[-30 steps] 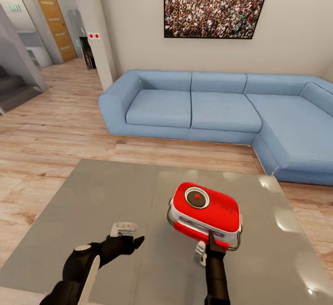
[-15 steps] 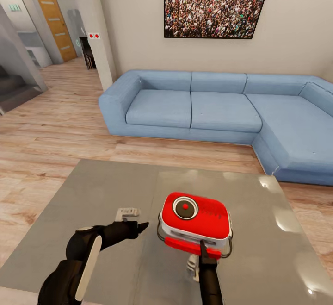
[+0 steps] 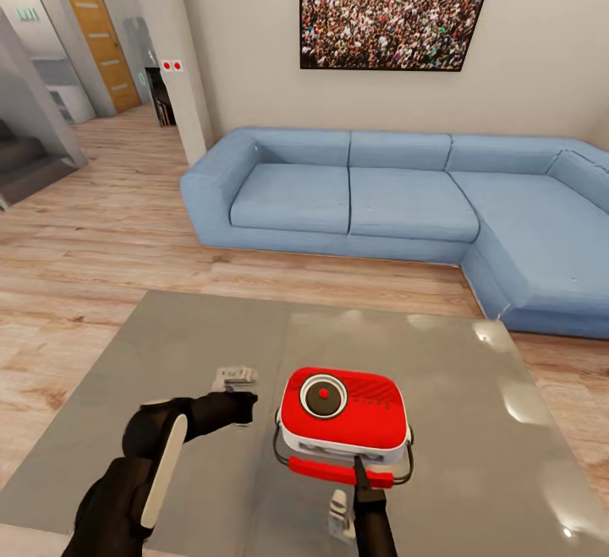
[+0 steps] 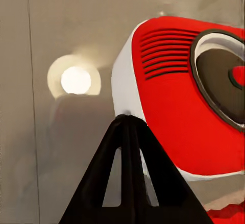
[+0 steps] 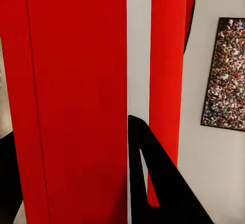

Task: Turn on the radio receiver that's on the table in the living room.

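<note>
Radio receiver (image 3: 342, 412), lower centre, clamped by its red handle in right gripper (image 3: 362, 481); closed left gripper (image 3: 241, 409) at its side could twist it loose.

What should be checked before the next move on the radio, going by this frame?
1. Radio receiver in view, dial face up: ok.
2. Right gripper shut on its red handle: ok.
3. Left gripper beside the radio's side, fingers together: ok.
4. Left gripper touching the radio: cannot tell.
5. Dial lamp showing green: not ok, its centre looks red.
6. Radio resting flat on the table: cannot tell.
</note>
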